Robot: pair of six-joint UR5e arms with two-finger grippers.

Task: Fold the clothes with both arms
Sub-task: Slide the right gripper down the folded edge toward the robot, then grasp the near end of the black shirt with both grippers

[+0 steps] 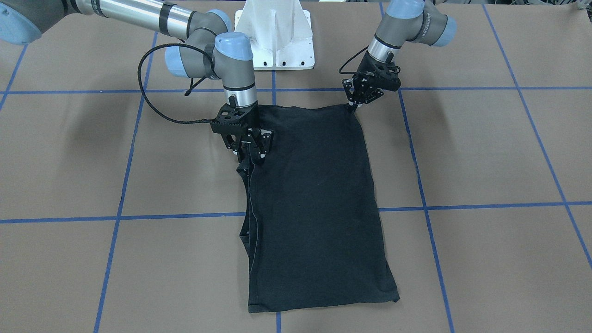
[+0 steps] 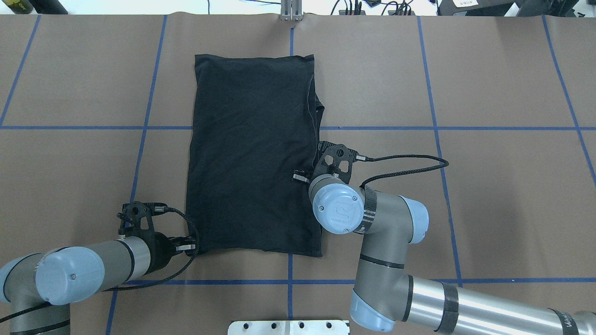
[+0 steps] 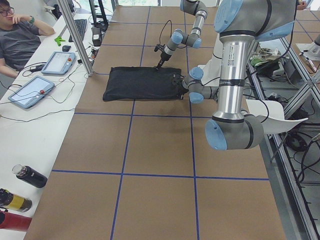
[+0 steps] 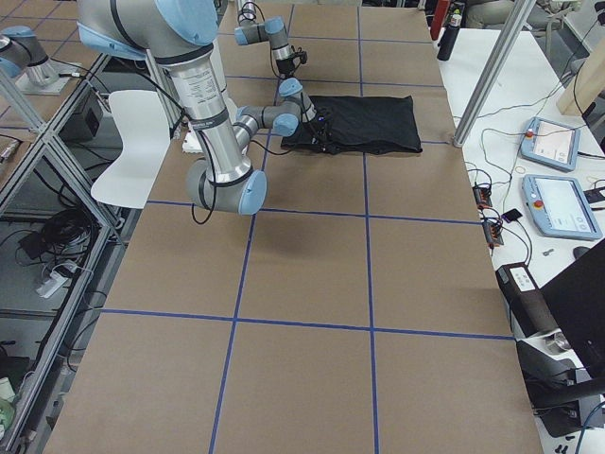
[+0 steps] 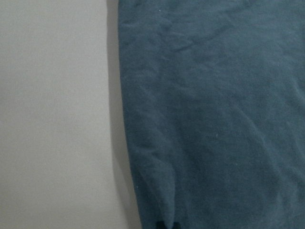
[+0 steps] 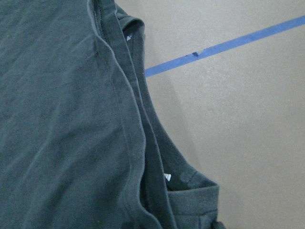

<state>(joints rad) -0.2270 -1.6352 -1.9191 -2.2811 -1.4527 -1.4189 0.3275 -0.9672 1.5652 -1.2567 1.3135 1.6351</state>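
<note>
The clothes are one black T-shirt (image 1: 314,199) lying folded into a long rectangle on the brown table, with no print showing. In the overhead view the T-shirt (image 2: 251,153) runs from the far middle toward the robot. My left gripper (image 1: 353,108) sits low at the near corner of the shirt (image 5: 214,119), shut on that corner. My right gripper (image 1: 249,156) stands over the shirt's other long edge, part open at layered hem cloth (image 6: 143,157) that rises slightly off the table. In the overhead view the left gripper (image 2: 190,249) shows, while the right wrist partly hides the right fingers.
The white base pedestal (image 1: 275,37) stands just behind the shirt. Blue tape lines (image 1: 462,206) grid the brown table. In the exterior left view, a person (image 3: 20,37) sits at a side desk with tablets (image 3: 59,62), and bottles (image 3: 27,176) lie at its near end.
</note>
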